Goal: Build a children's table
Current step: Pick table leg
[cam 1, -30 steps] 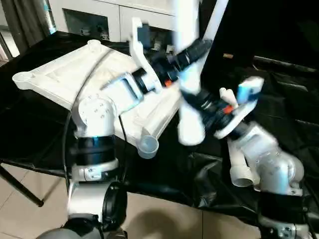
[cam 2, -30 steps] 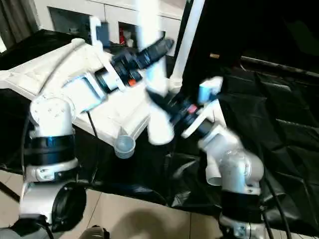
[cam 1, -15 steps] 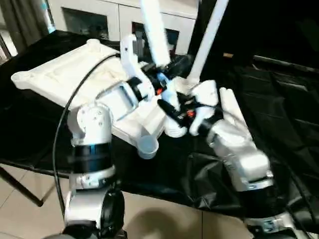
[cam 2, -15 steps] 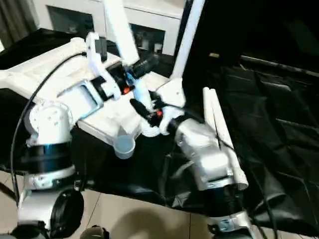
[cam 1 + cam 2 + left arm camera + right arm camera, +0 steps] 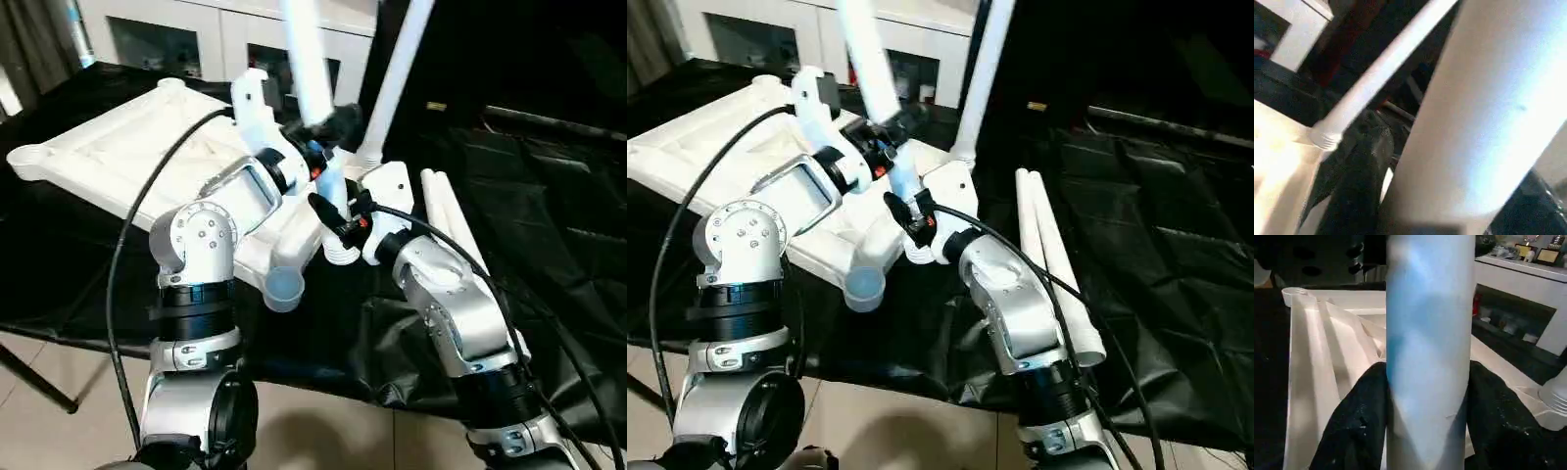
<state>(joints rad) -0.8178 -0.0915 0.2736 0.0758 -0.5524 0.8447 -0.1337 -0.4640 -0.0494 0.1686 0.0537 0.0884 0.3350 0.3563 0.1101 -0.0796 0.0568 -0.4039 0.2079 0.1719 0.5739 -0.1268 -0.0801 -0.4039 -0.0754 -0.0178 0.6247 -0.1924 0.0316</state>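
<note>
The children's table's white tabletop (image 5: 108, 147) lies underside up on the black cloth. One leg (image 5: 397, 69) stands upright in its far right corner socket. A second leg (image 5: 306, 59) is held steeply tilted over the tabletop's right edge, with its ribbed lower end (image 5: 338, 257) just above that edge. My right gripper (image 5: 336, 211) is shut on the lower part of this leg, and its black fingers (image 5: 1366, 406) press on both sides. My left gripper (image 5: 331, 125) is at the same leg higher up. Two more legs (image 5: 451, 225) lie side by side on the cloth to the right.
The tabletop's near corner socket (image 5: 284, 287) lies back from the front edge of the black-draped work table (image 5: 549, 196). White cabinets (image 5: 196, 29) stand behind the table. A black cable (image 5: 127, 225) loops along my left arm. Tiled floor lies below the front edge.
The held leg's top has swung to the left, so the leg now leans more. My right forearm has swung in toward the tabletop's edge. My left gripper has stayed up at the leg.
</note>
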